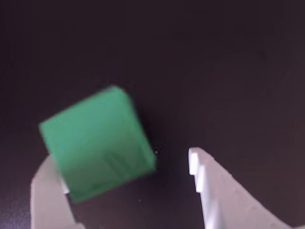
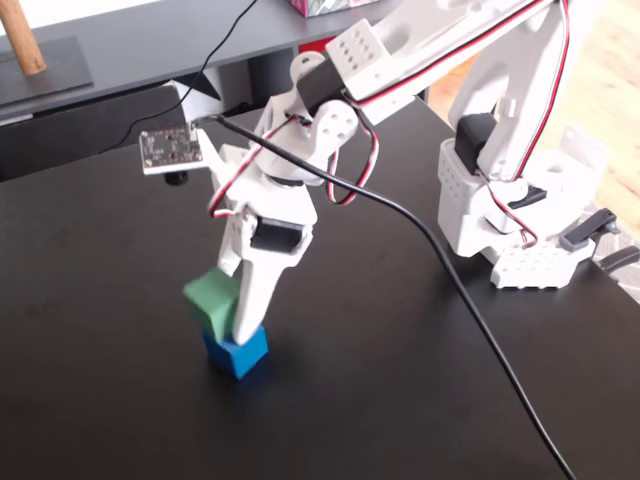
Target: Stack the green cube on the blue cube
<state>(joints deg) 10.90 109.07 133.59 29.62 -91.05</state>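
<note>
Wooden post (image 2: 22, 38): stood on a dark slab at the far left of the fixed view, well apart from my work.
Circuit board (image 2: 170, 149): rode on the wrist, which I took to be the camera mount; hence the close downward view.
Green cube (image 2: 212, 297): sat on top of the blue one, tilted and shifted left, so the stack looked skewed. In the wrist view the green cube (image 1: 97, 141) touched the left finger and covered the block beneath.
Blue cube (image 2: 236, 349): rested on the black table (image 2: 110, 400), directly under the green one; only its lower faces showed.
Gripper (image 1: 125, 168): I read the jaws as parted. The left finger (image 1: 47, 191) lay against the green cube, the right finger (image 1: 209, 186) stood clear of it with dark table between, so nothing was clamped. I judged this a release over the blue block.
Black cable (image 2: 440, 250): trailed from the wrist across the table to the lower right.
Arm base (image 2: 510, 215): was fixed at the right, well apart from the cubes.
Risk: I judged the tilted green cube might slide off when I lifted away.
</note>
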